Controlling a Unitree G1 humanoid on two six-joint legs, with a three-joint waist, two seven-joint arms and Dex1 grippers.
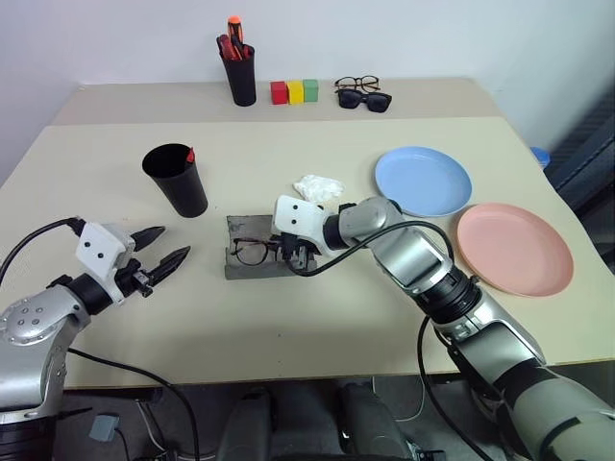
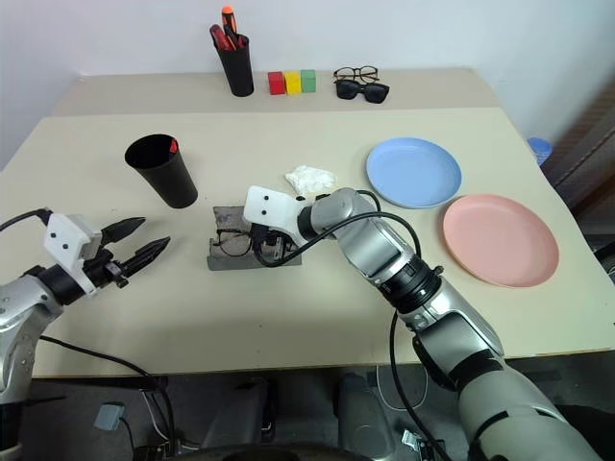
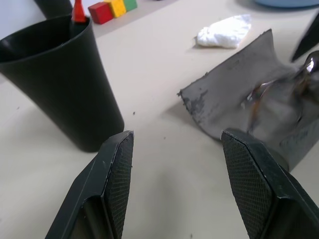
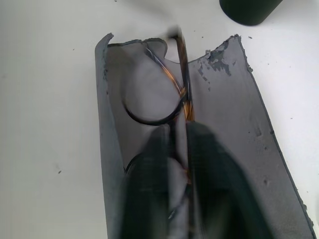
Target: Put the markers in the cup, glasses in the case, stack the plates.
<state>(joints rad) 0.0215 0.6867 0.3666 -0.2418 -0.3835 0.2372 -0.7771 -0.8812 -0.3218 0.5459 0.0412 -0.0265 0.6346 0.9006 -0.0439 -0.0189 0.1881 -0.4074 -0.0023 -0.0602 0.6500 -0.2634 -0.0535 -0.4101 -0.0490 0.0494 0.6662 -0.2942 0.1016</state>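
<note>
while the glasses [image 4: 154,99] lie lengthwise in the open case [image 1: 245,264], the right gripper [image 1: 296,252] is held directly over them, its grip state untellable. the left gripper [image 1: 163,248] is kept open, left of the case.

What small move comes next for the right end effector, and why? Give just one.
Probably lift the right end effector straight up and clear of the case. The glasses already lie inside the open grey case, and the black fingers are right over the frame, so backing off without dragging the frame seems the safest step before closing the lid.
</note>
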